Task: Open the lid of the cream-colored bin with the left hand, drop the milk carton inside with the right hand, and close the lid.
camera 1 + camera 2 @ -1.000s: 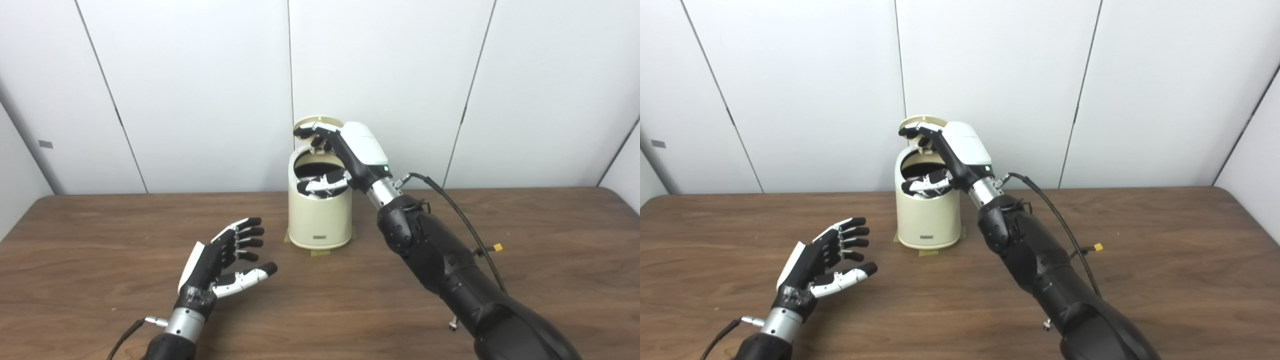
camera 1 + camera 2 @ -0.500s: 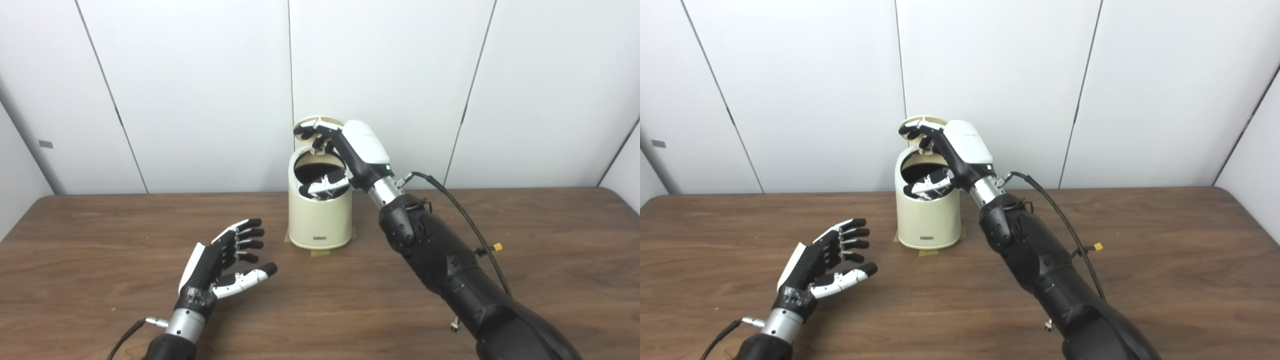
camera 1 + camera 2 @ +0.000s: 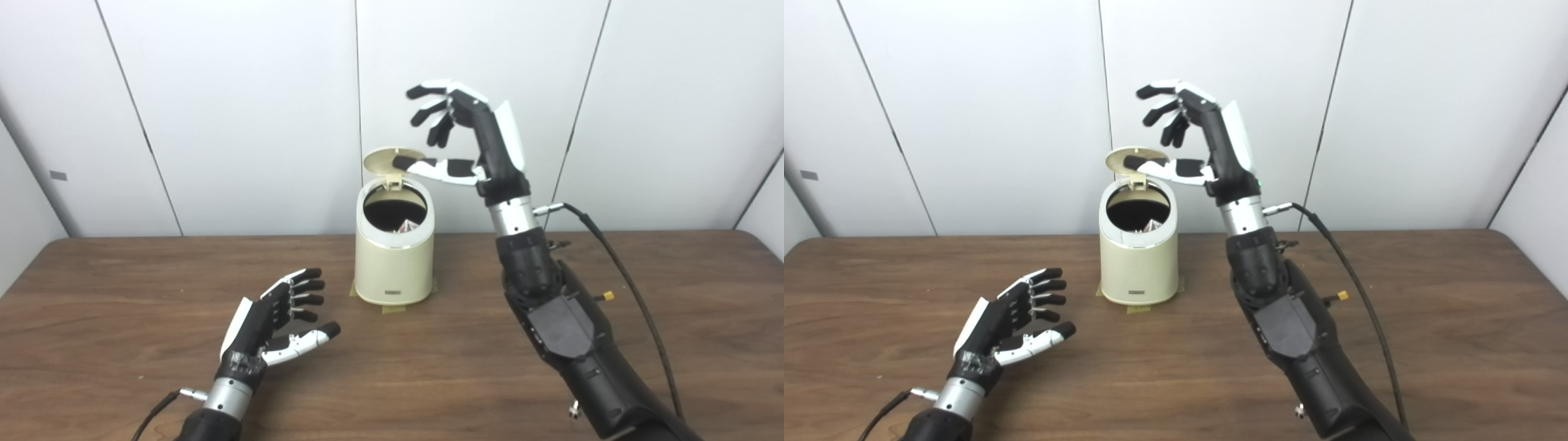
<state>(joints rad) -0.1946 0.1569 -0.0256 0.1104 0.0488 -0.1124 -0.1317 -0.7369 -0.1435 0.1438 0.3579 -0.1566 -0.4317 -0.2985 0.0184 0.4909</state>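
Observation:
The cream-colored bin (image 3: 393,269) stands at the table's far middle with its lid (image 3: 387,160) tipped up at the back. A corner of the milk carton (image 3: 405,226) shows inside the dark opening. My right hand (image 3: 471,138) is open and empty, raised above and to the right of the bin, its thumb in front of the raised lid. My left hand (image 3: 269,324) is open and empty, low over the table in front and to the left of the bin. The bin also shows in the right eye view (image 3: 1138,263).
The brown wooden table (image 3: 122,343) runs to a white panelled wall (image 3: 245,110) just behind the bin. Tape patches (image 3: 392,308) lie at the bin's base. A black cable (image 3: 618,269) hangs from my right wrist.
My right hand has come up out of the bin's opening and now stands open above it. The carton now shows inside the bin. The left hand has not moved.

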